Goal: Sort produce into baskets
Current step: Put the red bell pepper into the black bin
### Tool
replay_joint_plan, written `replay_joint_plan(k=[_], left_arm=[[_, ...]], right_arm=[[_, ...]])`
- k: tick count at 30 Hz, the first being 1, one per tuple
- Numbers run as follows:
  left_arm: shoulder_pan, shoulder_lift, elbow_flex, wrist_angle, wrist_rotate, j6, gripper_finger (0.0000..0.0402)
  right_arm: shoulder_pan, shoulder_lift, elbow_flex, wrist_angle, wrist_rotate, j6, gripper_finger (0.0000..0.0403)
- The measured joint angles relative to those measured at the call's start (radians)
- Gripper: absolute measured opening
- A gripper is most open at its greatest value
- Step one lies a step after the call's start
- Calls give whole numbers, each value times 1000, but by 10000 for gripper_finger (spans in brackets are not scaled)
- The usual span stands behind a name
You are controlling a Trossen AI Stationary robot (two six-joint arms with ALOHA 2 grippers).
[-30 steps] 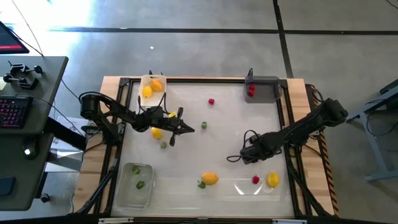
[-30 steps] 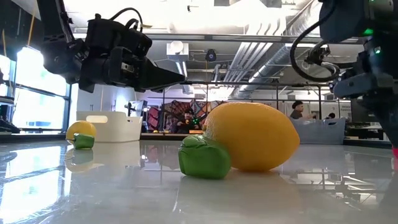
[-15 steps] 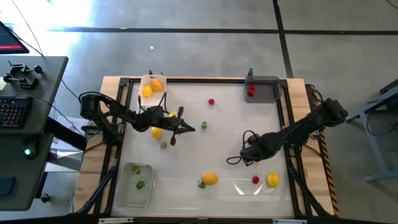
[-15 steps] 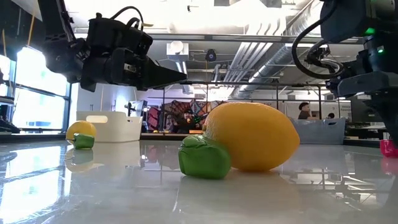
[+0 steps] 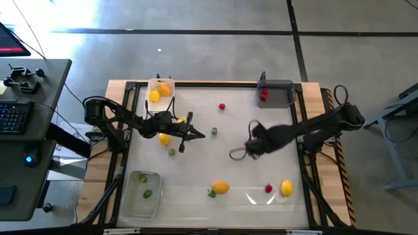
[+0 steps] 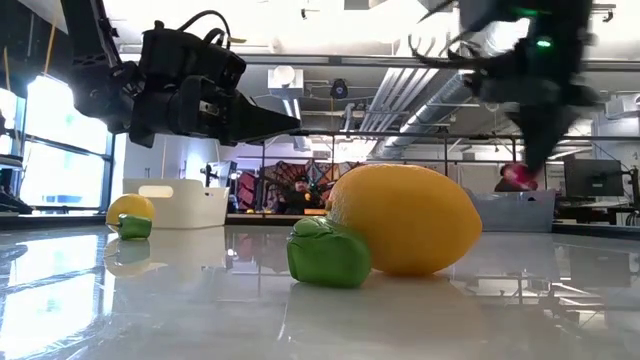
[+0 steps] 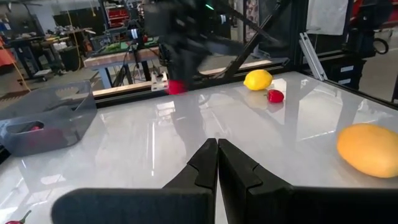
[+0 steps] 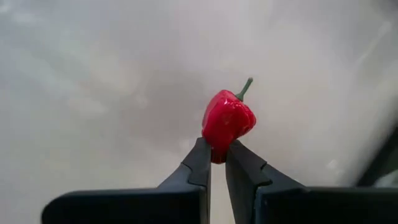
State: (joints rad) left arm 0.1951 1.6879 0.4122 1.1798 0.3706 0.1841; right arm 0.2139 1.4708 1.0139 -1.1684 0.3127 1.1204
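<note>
One red pepper [image 8: 227,122] with a green stem is pinched between the tips of the right gripper [image 8: 217,159], whose fingers are drawn narrow on its lower end. In the high view that gripper [image 5: 264,141] hangs over the middle-right of the table [image 5: 261,124], clear of the surface; in the low view the red piece [image 6: 517,177] shows raised above the tabletop.

The left gripper [image 7: 217,163] has its fingers pressed together with nothing between them; it [image 5: 196,135] sits over the left-centre of the table.

The remaining produce lies loose. At the near edge, a yellow-orange fruit [image 5: 221,187] rests touching a small green piece [image 5: 211,193]. Farther right along that edge, a red piece [image 5: 268,188] lies just beside a yellow lemon [image 5: 287,188]. A small red piece [image 5: 222,106] lies toward the far side, a green piece [image 5: 213,131] near the centre. Under the left arm lie a yellow fruit [image 5: 164,139] and another green piece [image 5: 172,152].

The white tray [image 5: 151,85] at the far left holds yellow and orange fruit. The dark grey tray [image 5: 282,85] at the far right holds red pieces. The clear tray [image 5: 132,202] at the near left holds small green pieces.
</note>
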Motion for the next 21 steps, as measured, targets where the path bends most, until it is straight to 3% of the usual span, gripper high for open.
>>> replay_joint_plan(k=[4,8,15,21], left_arm=[[0,0,0,-2,0,-2,0],[0,0,-1,-16,0,-18,0],[0,0,-1,-26,0,-17,0],[0,0,-1,-26,0,-17,0]], right_arm=[[-159,0,88,-74,150,-177,16],[-375,0,140,-73,202,-377,15],[-782,-1,120,36,182,-657,14],[-1058,0,29,312,64,-797,14]])
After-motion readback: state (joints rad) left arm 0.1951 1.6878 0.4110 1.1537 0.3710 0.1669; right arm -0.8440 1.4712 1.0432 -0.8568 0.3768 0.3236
